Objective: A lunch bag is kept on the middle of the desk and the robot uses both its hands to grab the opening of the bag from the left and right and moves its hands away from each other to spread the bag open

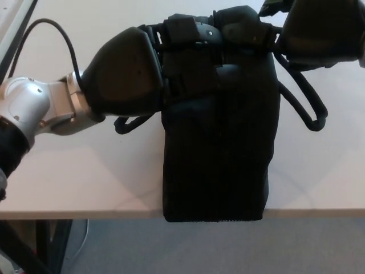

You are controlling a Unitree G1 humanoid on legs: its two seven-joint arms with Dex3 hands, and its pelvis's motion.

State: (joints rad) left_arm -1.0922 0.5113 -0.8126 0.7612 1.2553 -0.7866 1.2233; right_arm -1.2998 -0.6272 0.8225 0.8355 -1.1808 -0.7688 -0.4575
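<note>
The black lunch bag point(219, 148) stands on the pale desk point(102, 171), its near end at the front edge. My left hand point(128, 71) comes in from the left, and its fingers point(188, 34) are curled over the left side of the bag's top. My right hand point(319, 34) reaches in from the upper right and lies against the right side of the top. Black on black hides the bag's opening and the right hand's hold. A black carry strap point(305, 103) loops out on the bag's right, and another strap point(128, 123) shows under my left hand.
A black cable point(54, 25) arcs from my left wrist over the desk's left part. The desk's front edge point(85, 214) runs just below the bag, with grey floor point(199, 245) beyond and a dark desk leg point(48, 242) at lower left.
</note>
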